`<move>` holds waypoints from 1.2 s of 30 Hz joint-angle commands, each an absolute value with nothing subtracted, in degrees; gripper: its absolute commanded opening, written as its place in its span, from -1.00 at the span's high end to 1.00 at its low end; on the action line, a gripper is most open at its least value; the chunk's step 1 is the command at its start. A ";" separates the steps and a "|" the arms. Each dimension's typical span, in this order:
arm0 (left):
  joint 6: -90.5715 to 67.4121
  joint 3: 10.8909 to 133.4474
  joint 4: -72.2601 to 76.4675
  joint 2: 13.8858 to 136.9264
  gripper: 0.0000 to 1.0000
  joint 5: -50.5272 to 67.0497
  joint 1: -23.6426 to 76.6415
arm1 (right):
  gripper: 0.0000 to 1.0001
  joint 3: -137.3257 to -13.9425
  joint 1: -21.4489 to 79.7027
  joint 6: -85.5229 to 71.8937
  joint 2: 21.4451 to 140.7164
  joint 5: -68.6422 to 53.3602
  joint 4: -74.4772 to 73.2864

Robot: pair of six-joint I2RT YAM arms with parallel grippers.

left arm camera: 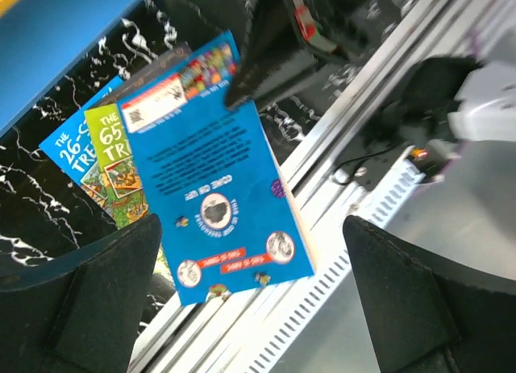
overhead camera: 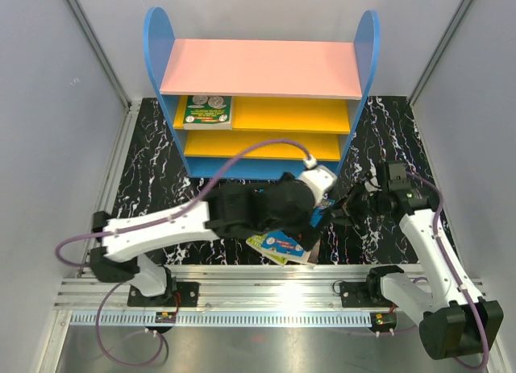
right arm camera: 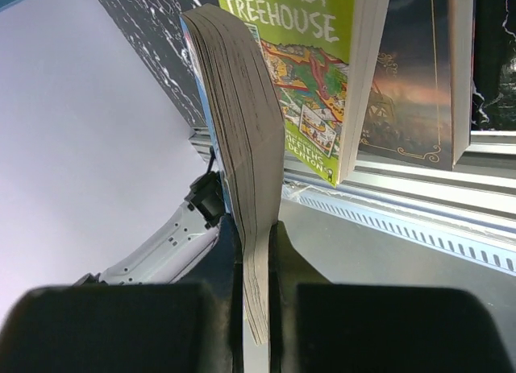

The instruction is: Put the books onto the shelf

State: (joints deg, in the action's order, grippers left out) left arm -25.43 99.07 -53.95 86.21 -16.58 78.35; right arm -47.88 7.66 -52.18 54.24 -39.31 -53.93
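Observation:
The shelf (overhead camera: 258, 67) stands at the back, with a green coin-cover book (overhead camera: 207, 111) on its upper yellow board. My right gripper (right arm camera: 256, 252) is shut on the edge of a blue book (right arm camera: 246, 147), which it holds upright. In the left wrist view that blue book (left arm camera: 214, 188) shows its back cover, pinched at the top by the right fingers (left arm camera: 262, 71). My left gripper (left arm camera: 258, 308) is wide open around the book's lower end without touching it. Under it lie the blue 26-Storey book (left arm camera: 68, 151), the yellow-green 65-Storey book (right arm camera: 314, 83) and a dark book (right arm camera: 411, 91).
The lying books (overhead camera: 282, 246) rest on the black marbled mat (overhead camera: 153, 171), close to the aluminium rail (overhead camera: 266, 280) at the near edge. Grey walls close in on both sides. Both arms crowd together in front of the shelf's right side panel (overhead camera: 367, 59).

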 commanded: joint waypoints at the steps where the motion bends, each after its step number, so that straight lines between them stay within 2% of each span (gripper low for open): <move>1: -25.04 102.83 -63.61 95.34 -0.97 -23.55 80.42 | 1.00 -54.14 8.00 -48.61 55.11 -40.87 -58.09; 9: -25.93 103.00 -62.40 99.66 -0.97 -21.35 83.32 | 1.00 -56.51 8.09 -49.66 53.97 -42.45 -59.24; 15: -29.09 108.54 -75.75 107.04 -0.92 -33.03 85.08 | 1.00 -56.08 8.00 -50.01 52.12 -42.80 -60.29; 21: -28.74 109.16 -79.10 111.09 -0.86 -36.03 87.71 | 1.00 -54.67 8.09 -50.98 50.98 -44.03 -59.85; 24: -30.23 109.95 -80.77 111.97 -0.82 -37.70 88.42 | 1.00 -54.67 8.09 -50.71 51.06 -44.03 -59.94; 27: -31.37 110.13 -82.08 111.97 -0.58 -39.19 88.86 | 1.00 -54.06 8.09 -50.45 50.98 -44.03 -59.94; 28: -31.72 110.30 -82.35 111.89 -0.56 -39.29 88.94 | 1.00 -53.97 8.09 -50.36 51.06 -43.95 -59.94; 30: -32.17 111.09 -83.40 111.88 -0.58 -39.46 89.12 | 1.00 -53.35 8.09 -50.36 50.80 -43.86 -59.86; 31: -33.13 111.70 -84.10 111.71 -0.68 -39.72 89.21 | 1.00 -53.09 8.00 -50.27 50.71 -43.86 -59.59; 32: -34.18 112.75 -85.16 111.71 -0.97 -39.99 89.30 | 1.00 -53.00 8.09 -50.36 50.80 -43.77 -59.42; 36: -37.79 117.95 -87.28 107.85 -0.97 -39.39 89.30 | 1.00 -52.73 8.09 -50.27 51.50 -43.51 -58.80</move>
